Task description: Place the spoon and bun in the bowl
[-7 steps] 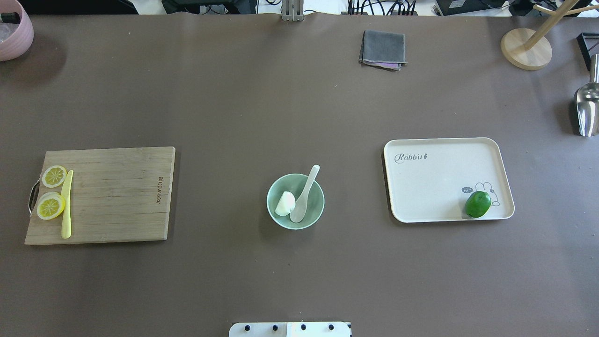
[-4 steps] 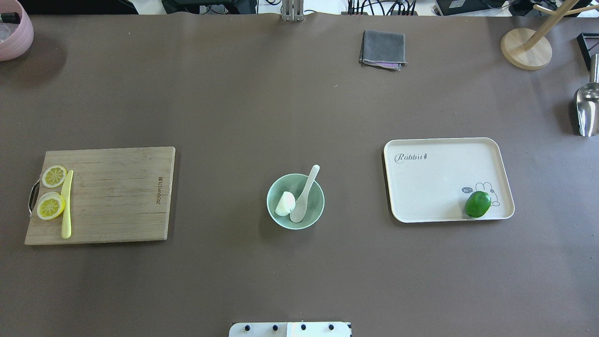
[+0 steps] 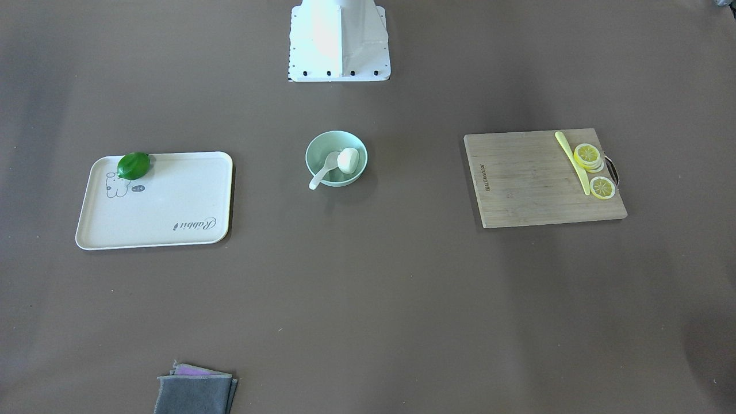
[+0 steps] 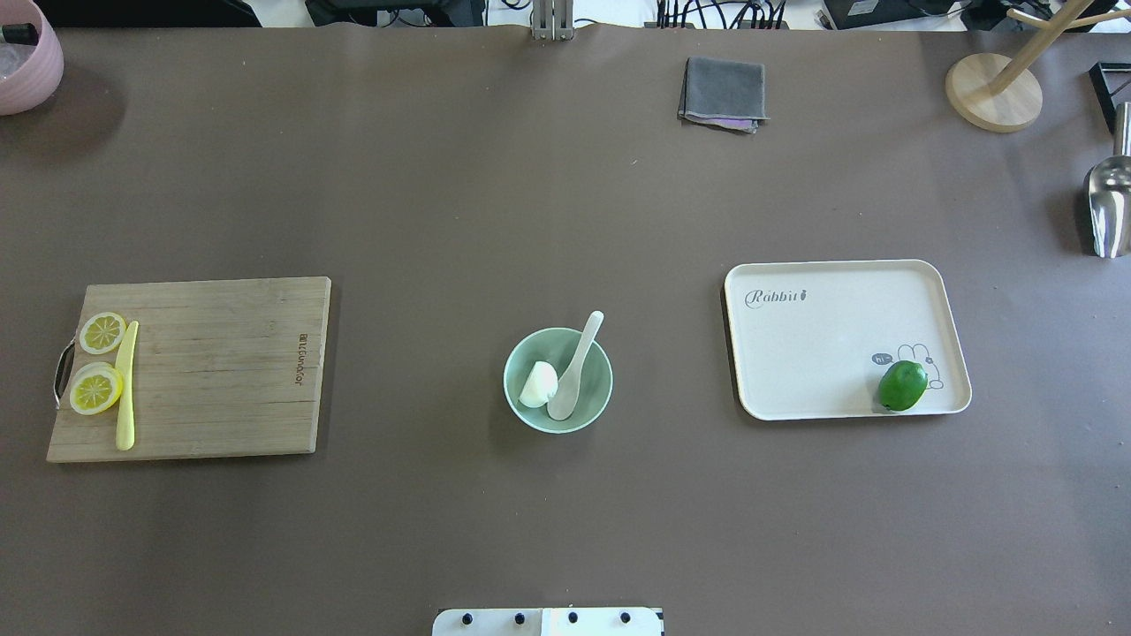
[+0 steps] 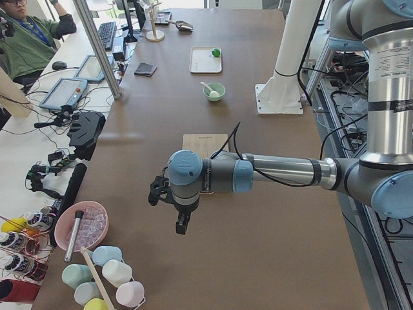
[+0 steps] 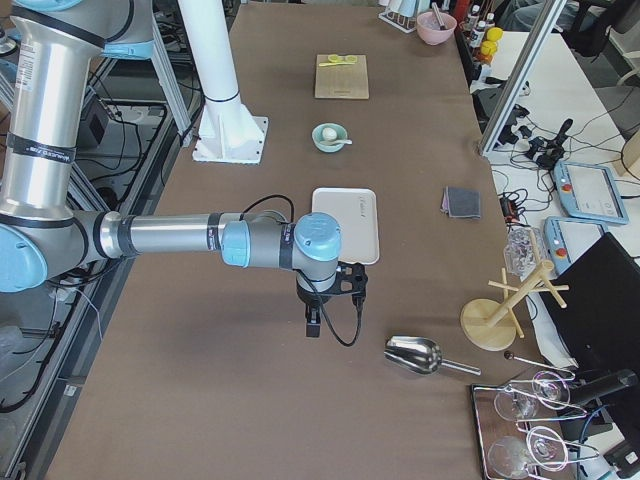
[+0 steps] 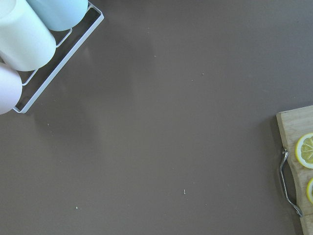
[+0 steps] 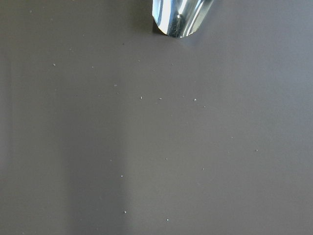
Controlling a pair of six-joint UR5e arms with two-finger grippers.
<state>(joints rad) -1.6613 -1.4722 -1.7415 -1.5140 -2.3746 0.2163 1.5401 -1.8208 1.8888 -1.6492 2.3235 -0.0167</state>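
Well, the left gripper hangs over the bare table. It shows only from the side, so I cannot tell if its fingers are apart or together. Close by it, at the table's end, sit a pink bowl and some cups. Past the gripper, toward the middle, lies a wooden board. The near end of the board holds lemon slices and a yellow knife. The board lies between this gripper and the bowl.

The right gripper hangs over the other end of the table. I cannot tell if it is spread or squeezed either. Just beside it lies a shiny scoop, and a wooden stand is a little further. Next comes a white tray with a lime on its near corner. The tray lies between this gripper and the bowl.

Far from both grippers, the bowl holds the spoon and the bun. They touch, with the bun on the left gripper's side. The spoon's handle sticks out over the rim. A gray cloth lies furthest away.
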